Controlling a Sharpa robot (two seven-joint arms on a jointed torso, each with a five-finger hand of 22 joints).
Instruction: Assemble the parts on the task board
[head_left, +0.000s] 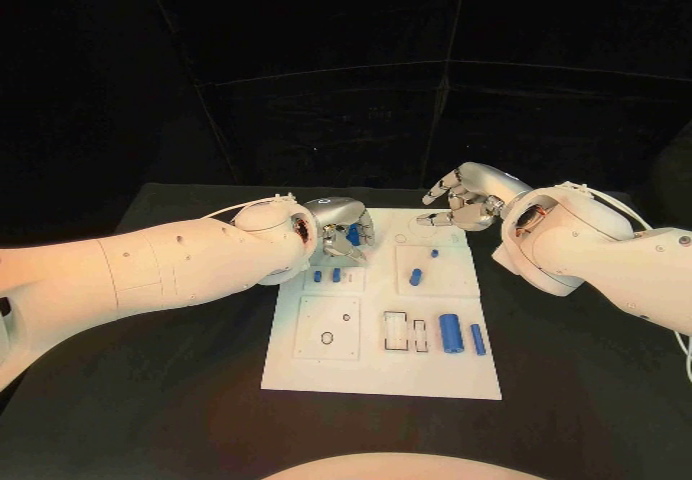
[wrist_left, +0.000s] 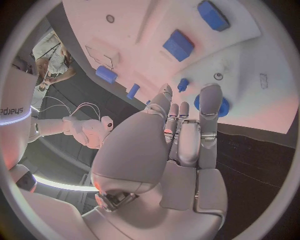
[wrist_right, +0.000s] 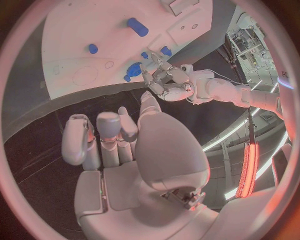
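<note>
Reaching for a half-hidden blue part (head_left: 353, 234), left hand (head_left: 338, 228); right hand (head_left: 469, 198) released.

The task board (head_left: 382, 375) looks like a smooth, matt white plate, probably plastic, with shallow recesses cut into its face. On it, the blue cylinder (head_left: 450, 332) and the slimmer blue peg (head_left: 477, 339) just beside it look like plain matt plastic, as does the small blue part (head_left: 415, 277) nearer the board's far edge. The table (head_left: 173, 400) under the board is a dull, matt black. The left hand (head_left: 339, 235) and right hand (head_left: 464, 200), over the board's far edge, have a satin silver metallic finish, smooth on the palm shells. Both arms look like glossy white plastic.
</note>
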